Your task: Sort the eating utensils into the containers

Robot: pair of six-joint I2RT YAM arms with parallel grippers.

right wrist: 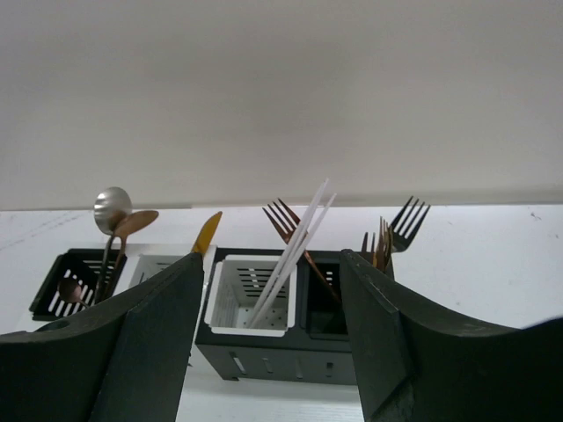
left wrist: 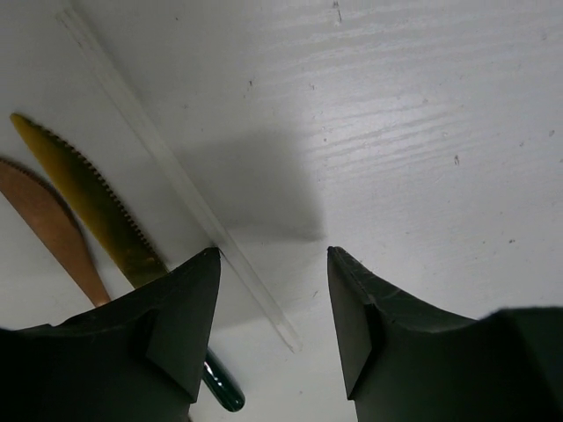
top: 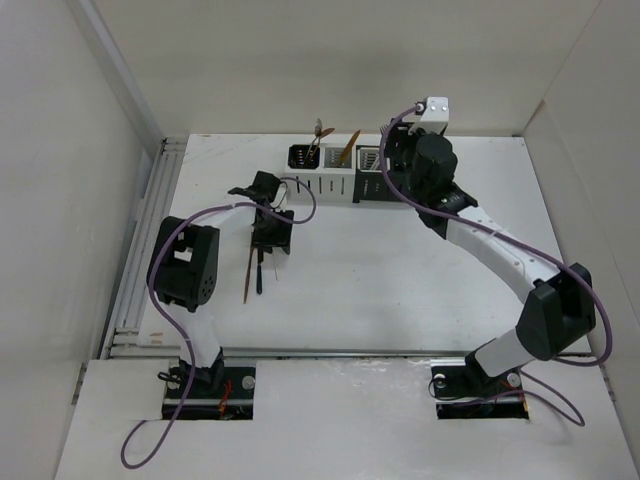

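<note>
on a white table [top: 400,290] walled in white, we find the sorting well along: spoons [right wrist: 113,211], forks [right wrist: 391,233] and white chopsticks [right wrist: 295,242] stand in the containers [right wrist: 264,360]. left to do, by our judgement: one pale chopstick [left wrist: 167,167], a gold knife [left wrist: 88,202] and a copper knife [left wrist: 44,220] lying under the left gripper [left wrist: 273,255], its jaws apart either side of the chopstick (nothing held). the right gripper [right wrist: 273,259] hovers by the containers, jaws apart and empty. we read no brand, label or writing anywhere.

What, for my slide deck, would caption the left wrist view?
Left jaws open over a white chopstick on the table, a gold serrated knife and a copper knife lying beside it.
</note>
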